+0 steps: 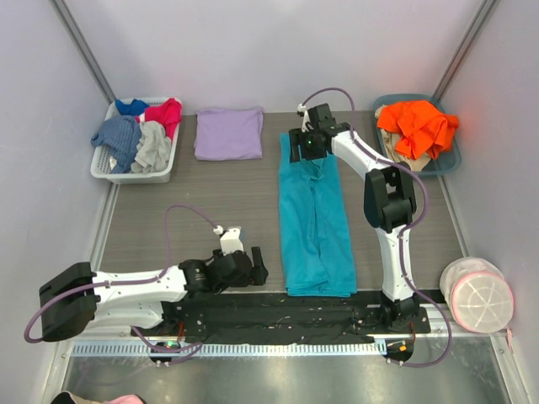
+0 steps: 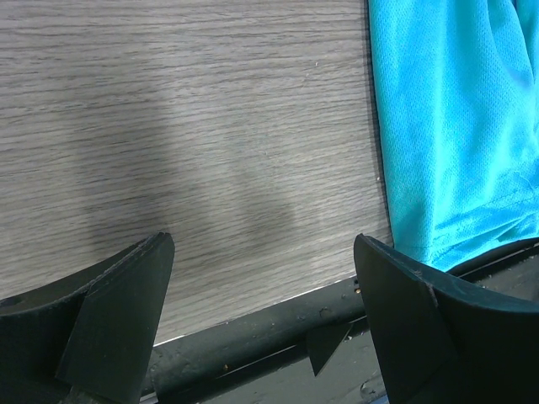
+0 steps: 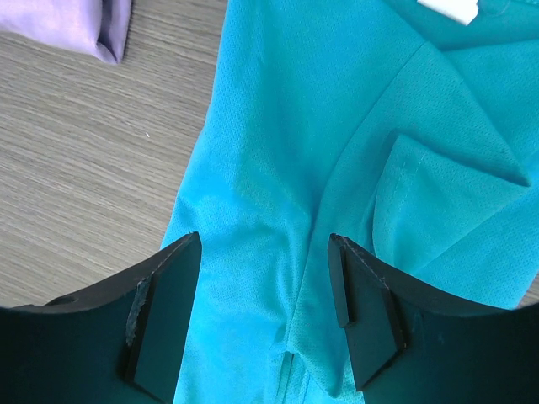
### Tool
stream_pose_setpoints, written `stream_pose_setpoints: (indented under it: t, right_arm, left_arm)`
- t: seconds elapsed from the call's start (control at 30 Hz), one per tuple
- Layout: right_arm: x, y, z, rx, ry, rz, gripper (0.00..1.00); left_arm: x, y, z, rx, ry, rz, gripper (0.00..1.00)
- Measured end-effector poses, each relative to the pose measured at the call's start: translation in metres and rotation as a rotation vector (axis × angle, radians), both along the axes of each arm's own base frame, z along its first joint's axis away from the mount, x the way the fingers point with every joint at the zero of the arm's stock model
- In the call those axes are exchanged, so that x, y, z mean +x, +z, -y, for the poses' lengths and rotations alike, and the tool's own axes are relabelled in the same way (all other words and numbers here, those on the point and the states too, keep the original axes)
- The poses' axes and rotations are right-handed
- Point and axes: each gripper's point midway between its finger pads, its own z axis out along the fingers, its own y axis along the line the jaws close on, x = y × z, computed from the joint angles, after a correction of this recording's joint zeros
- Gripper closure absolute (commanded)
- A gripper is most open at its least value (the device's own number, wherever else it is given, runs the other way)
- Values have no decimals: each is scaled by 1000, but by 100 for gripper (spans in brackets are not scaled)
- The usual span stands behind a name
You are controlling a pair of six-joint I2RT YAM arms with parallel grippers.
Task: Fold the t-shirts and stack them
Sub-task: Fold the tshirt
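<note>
Writing: none that I can read. The only tag is a white neck label [image 3: 450, 8], cut off at the frame edge.
T-shirts, count: two, one teal t-shirt [image 1: 316, 223] and one lavender t-shirt [image 1: 228, 133].
Teal t-shirt, position: folded into one long strip mid-table, collar at the far end, hem at the near edge.
Lavender t-shirt, position: folded into a rectangle at the far side, between the white basket [image 1: 126, 177] and the teal collar, apart from both.
My right gripper [image 3: 263, 244]: jaws apart above the teal collar end, holding nothing.
My left gripper [image 2: 261, 244]: jaws wide over bare table [image 2: 210, 126], just left of the teal hem, holding nothing.
Containers, count: three, including a round mesh hamper at the near right corner. The basket holds mixed garments [image 1: 139, 135] in red, blue and grey, number unclear. The blue tray [image 1: 455, 160] holds one orange garment [image 1: 417, 124] over at least one beige garment.
</note>
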Motion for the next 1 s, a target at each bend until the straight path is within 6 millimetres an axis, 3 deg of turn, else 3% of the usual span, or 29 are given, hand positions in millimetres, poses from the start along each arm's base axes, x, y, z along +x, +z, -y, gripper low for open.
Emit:
stream_pose_setpoints:
  t: [0.5, 1.0]
  right_arm:
    - [-6, -31, 8, -43, -31, -51, 30]
    - [5, -37, 46, -202, -189, -6, 30]
  left_arm:
    - [0, 3, -2, -5, 5, 6, 6]
    - [0, 3, -2, -5, 5, 6, 6]
